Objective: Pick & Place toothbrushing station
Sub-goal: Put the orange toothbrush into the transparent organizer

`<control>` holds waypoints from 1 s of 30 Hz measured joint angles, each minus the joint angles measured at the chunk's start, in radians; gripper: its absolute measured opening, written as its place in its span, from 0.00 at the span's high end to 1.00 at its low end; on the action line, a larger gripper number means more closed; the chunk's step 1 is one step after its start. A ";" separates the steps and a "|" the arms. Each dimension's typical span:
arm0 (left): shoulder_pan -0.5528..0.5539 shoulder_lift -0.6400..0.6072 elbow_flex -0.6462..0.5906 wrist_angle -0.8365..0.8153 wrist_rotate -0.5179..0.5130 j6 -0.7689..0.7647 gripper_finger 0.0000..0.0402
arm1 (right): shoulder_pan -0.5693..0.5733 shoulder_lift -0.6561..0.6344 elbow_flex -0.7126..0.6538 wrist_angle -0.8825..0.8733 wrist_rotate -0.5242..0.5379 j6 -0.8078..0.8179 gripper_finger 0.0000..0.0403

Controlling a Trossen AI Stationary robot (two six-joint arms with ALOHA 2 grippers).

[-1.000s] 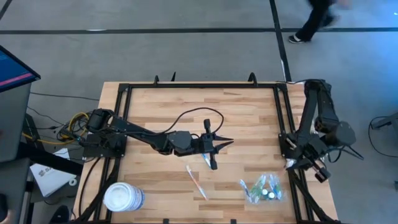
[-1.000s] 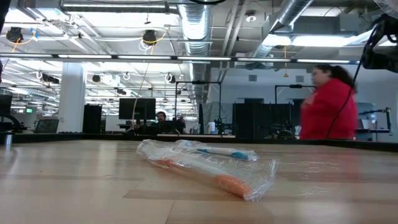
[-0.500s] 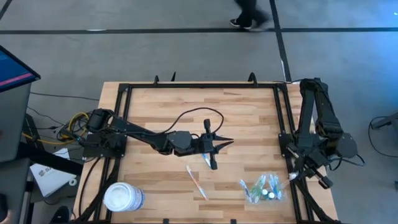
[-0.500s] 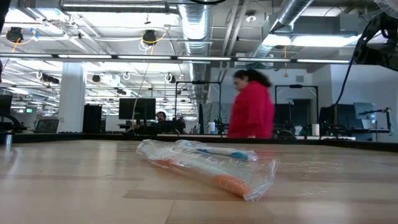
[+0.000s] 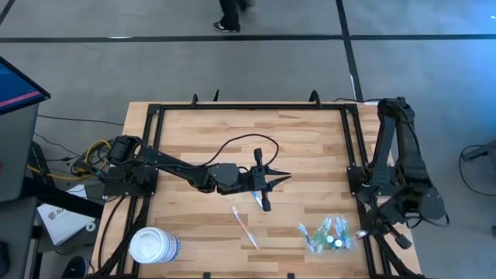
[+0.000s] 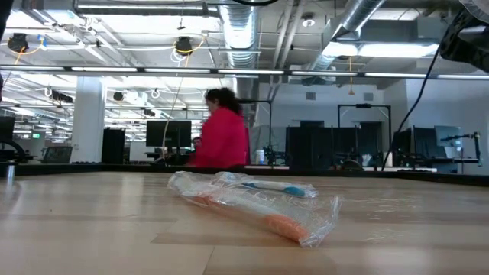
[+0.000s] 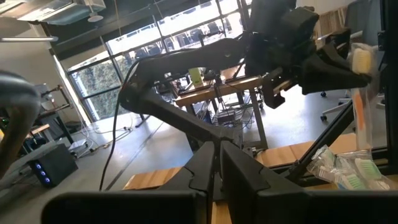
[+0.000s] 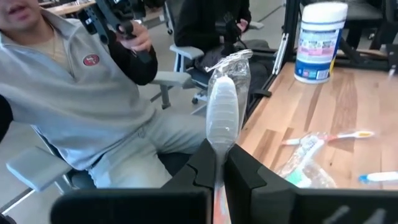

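My right gripper (image 5: pixel 369 232) hovers off the table's right edge near the front, shut on a toothbrush in a clear wrapper (image 8: pixel 222 102). Just left of it, the see-through toothbrushing station (image 5: pixel 327 235) lies on the wood with green and blue brush heads in it. My left gripper (image 5: pixel 285 177) hangs level over the table's middle, shut and empty. A blue toothbrush (image 5: pixel 257 198) lies on the table under it. A white and orange toothbrush (image 5: pixel 246 225) lies on the boards nearer the front. My right gripper pinches the wrapped toothbrush between its two fingers below the head, on the pale neck (image 8: pixel 216 198). The fingers come at it nearly level and lie across it. The brush stands about upright, head (image 7: pixel 362 59) up, lifted clear of the table.
A large white round tub (image 5: pixel 153 246) stands at the front left corner. A black frame (image 5: pixel 248 108) runs round the table's edges. A clear wrapped bundle with an orange and a blue brush (image 6: pixel 252 202) fills the low view. A person in red (image 6: pixel 221 137) walks behind; a seated person (image 8: pixel 81 93) is nearby.
My right gripper has moved toward the table's near edge along the right side and sunk a little, turning as it went, with the wrapped toothbrush still in it. The person in red has crossed the room behind the table.
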 joint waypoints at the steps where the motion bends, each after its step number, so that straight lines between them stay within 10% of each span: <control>1: 0.000 0.000 0.000 0.000 0.000 0.000 0.95 | 0.001 0.006 0.000 -0.001 0.000 0.011 0.99; 30: -0.003 0.000 0.000 0.000 0.000 -0.116 0.95 | 0.227 0.045 -0.115 0.078 0.243 0.162 0.99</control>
